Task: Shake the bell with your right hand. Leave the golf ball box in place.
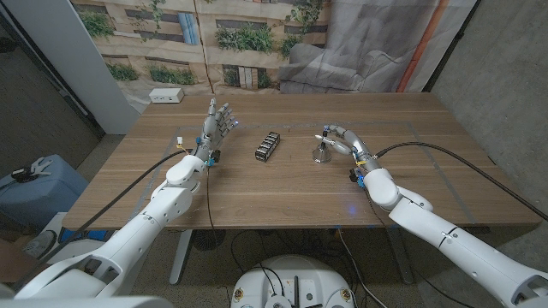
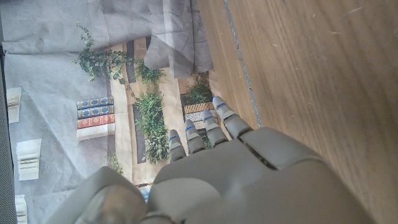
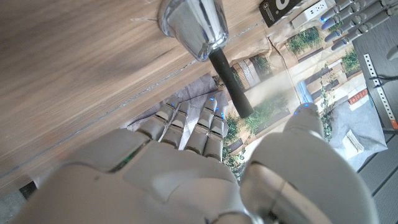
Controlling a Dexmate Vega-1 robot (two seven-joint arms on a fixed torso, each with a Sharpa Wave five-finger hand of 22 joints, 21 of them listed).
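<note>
Here, the wooden table [image 1: 282, 184] carries everything, with a printed backdrop [image 1: 248, 38] of shelves and plants hung behind its far edge and a small white box [image 1: 166, 96] at its far left corner. The left hand [image 1: 217, 126] stands upright over the table's left half, fingers [image 2: 214, 127] straight and apart, holding nothing. The right hand [image 1: 341, 140] reaches in toward the bell, its fingers [image 3: 186, 124] and thumb spread either side of the handle without closing on it. The golf ball box [image 1: 268, 146], dark and oblong, lies on the table midway between the two hands. The bell [image 1: 323, 151] stands upright just right of that box, silver body [image 3: 193, 25] on the wood, black handle [image 3: 230, 81] pointing up
</note>
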